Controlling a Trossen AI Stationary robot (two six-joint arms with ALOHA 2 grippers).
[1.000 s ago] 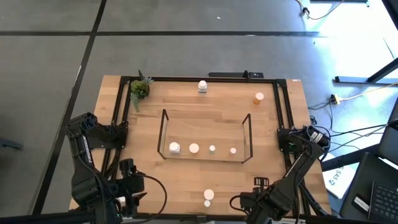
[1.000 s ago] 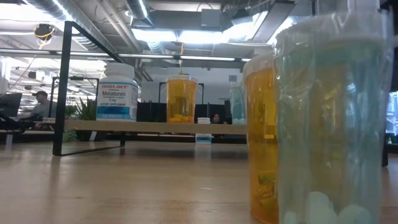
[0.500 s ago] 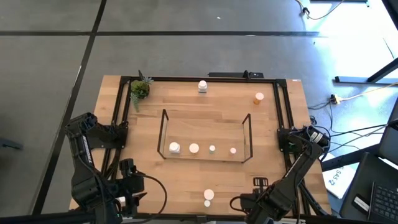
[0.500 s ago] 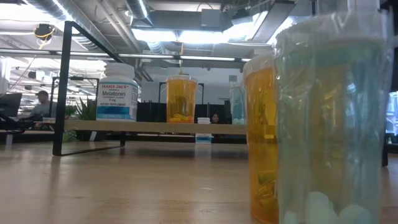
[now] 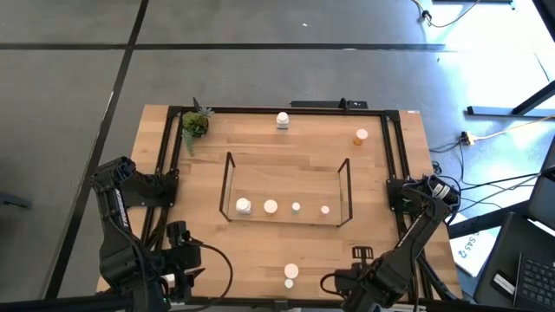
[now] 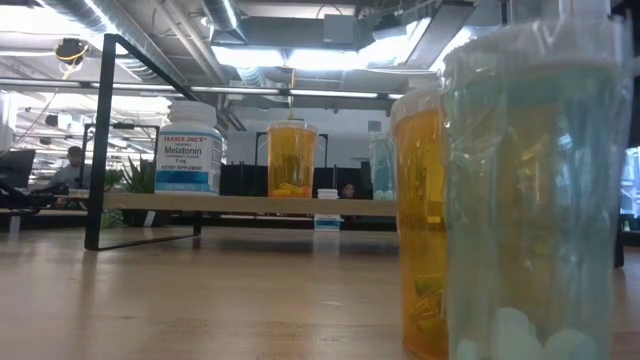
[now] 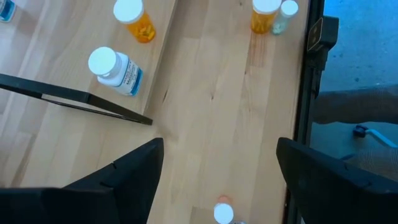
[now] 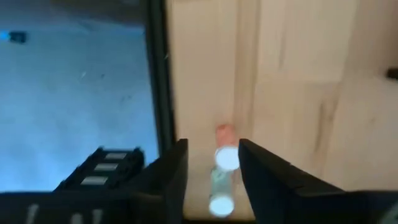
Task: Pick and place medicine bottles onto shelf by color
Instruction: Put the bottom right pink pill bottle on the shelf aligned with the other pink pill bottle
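- The left gripper (image 7: 217,180) on its dark arm hovers folded back at the near left corner of the light wooden table (image 5: 286,143), fingers spread wide, holding nothing.
- The right gripper (image 8: 211,163) sits at the near right corner, its fingers partly parted around nothing, aimed nearly straight down at the table.
- The low black-wire shelf with a light wood surface (image 5: 286,189) lies mid-table, long axis running left to right.
- Four white-capped medicine bottles (image 5: 270,206) stand upright in a row along its near side.
- More bottles stand on the table, near and far.

Wooden table (image 5: 286,251) with wire shelf (image 5: 286,189), scattered bottles (image 5: 290,271), plant (image 5: 194,124).
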